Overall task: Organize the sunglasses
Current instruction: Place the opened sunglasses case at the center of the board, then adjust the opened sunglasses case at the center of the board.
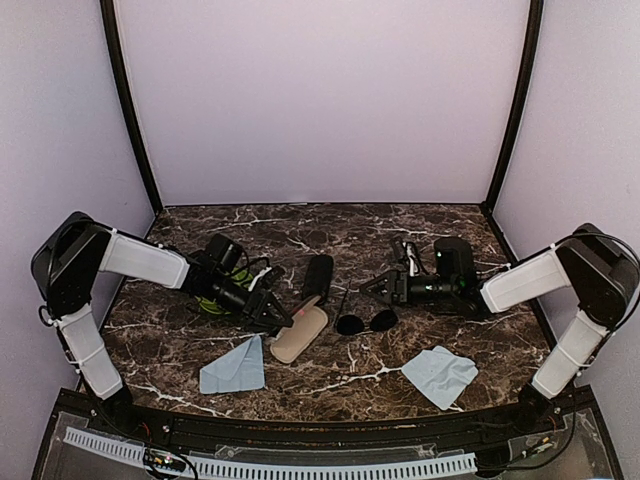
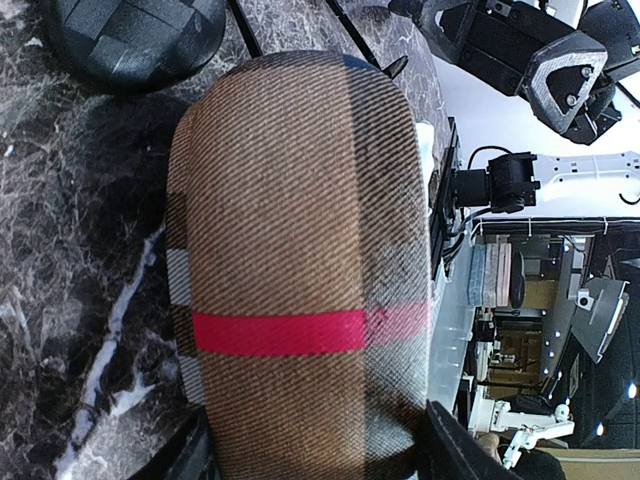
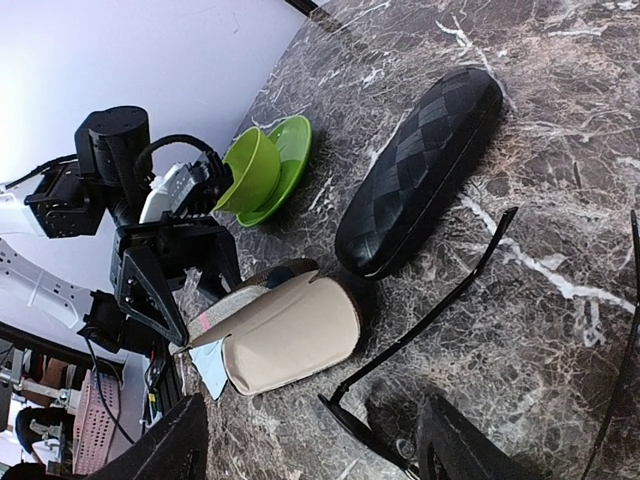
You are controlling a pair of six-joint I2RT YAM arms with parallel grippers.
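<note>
1. The left gripper: its arm is stretched low and inward, and the jaws clasp one end of the striped case.
2. The black case: closed, lying just behind the striped case.
3. The sunglasses: mid-table, just right of the striped case, temples unfolded. Judged light, with thin wire that bends easily and slick lenses that scratch. Best taken at the bridge or a hinge.
4. The right gripper: its arm reaches in low, and the jaws are spread and empty above one temple.
</note>
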